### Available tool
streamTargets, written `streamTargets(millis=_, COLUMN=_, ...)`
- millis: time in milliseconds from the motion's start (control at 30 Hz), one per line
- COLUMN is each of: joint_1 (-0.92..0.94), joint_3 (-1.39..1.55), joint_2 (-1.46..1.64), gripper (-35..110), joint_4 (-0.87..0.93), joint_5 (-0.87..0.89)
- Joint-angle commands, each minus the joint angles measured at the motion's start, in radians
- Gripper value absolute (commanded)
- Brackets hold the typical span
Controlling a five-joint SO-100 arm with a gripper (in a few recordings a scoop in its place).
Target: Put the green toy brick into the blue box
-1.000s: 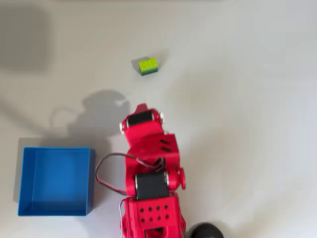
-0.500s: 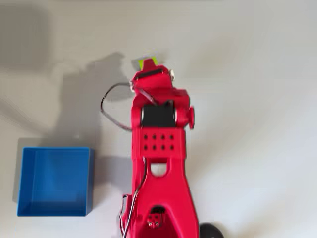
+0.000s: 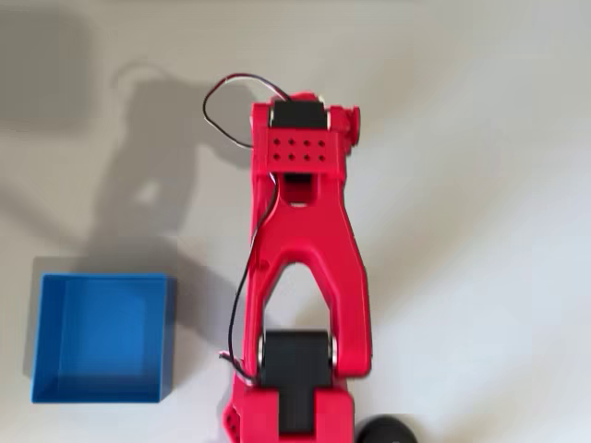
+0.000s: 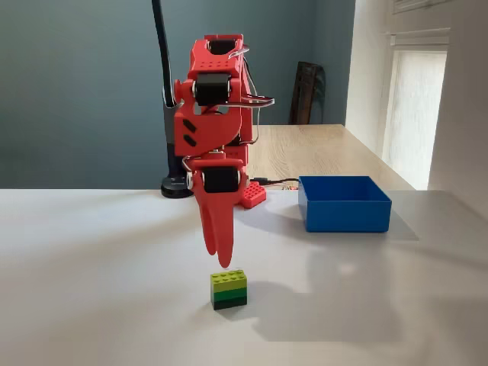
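Green toy brick (image 4: 229, 289) upright on the white table (image 4: 91, 305), studs up, lime top over darker green layers. Landmark: the brick. Directly above it in the fixed view, red gripper (image 4: 223, 258) pointing straight down, tips just over the studs, not touching. Fingers part open, nothing pinched between them. Above the gripper, red arm (image 3: 305, 240), stretched out over the brick's spot in the overhead view and covering it. Blue box (image 4: 344, 203) well apart from the brick, behind and to the right in the fixed view; lower left (image 3: 102, 338) in the overhead view, open and holding nothing.
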Motion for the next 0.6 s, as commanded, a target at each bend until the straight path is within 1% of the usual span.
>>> streamTargets(millis=0, joint_1=0.002, joint_3=-0.149, joint_2=-0.063, gripper=30, joint_4=0.023, joint_5=-0.002)
streamTargets(millis=467, joint_1=-0.046, joint_3=-0.396, joint_2=-0.334, gripper=22, joint_4=0.061, joint_5=0.055)
streamTargets(millis=533, joint_1=-0.051, joint_3=-0.419, joint_2=-0.362, gripper=18, joint_4=0.06, joint_5=0.067)
streamTargets(millis=567, joint_1=-0.054, joint_3=-0.431, joint_2=-0.374, gripper=13, joint_4=0.06, joint_5=0.078)
